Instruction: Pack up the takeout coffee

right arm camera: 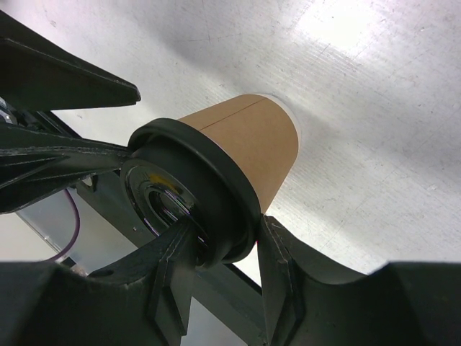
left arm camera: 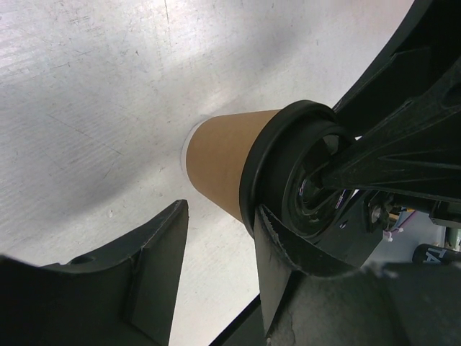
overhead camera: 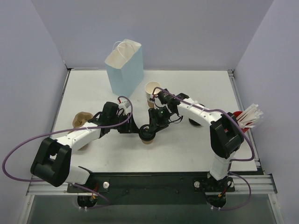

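The takeout coffee [overhead camera: 147, 136], a tan paper cup with a black lid, stands on the table at the middle. In the right wrist view the cup [right arm camera: 248, 140] is upright and my right gripper [right arm camera: 227, 231] is shut on the lid's rim [right arm camera: 216, 169], one finger on top and one on the outer side. My right gripper [overhead camera: 151, 127] comes at it from behind. My left gripper [overhead camera: 133, 128] is open just left of the cup. In the left wrist view the left gripper [left arm camera: 222, 216] has one finger [left arm camera: 284, 267] against the lid [left arm camera: 263, 173], and the cup [left arm camera: 227, 158] lies beyond the tips.
A light blue paper bag [overhead camera: 124, 65] stands open at the back. A stack of lidless tan cups [overhead camera: 152, 91] is just behind the grippers. A brown item [overhead camera: 81, 119] lies left. A red holder with white sticks [overhead camera: 247, 116] is at the right edge.
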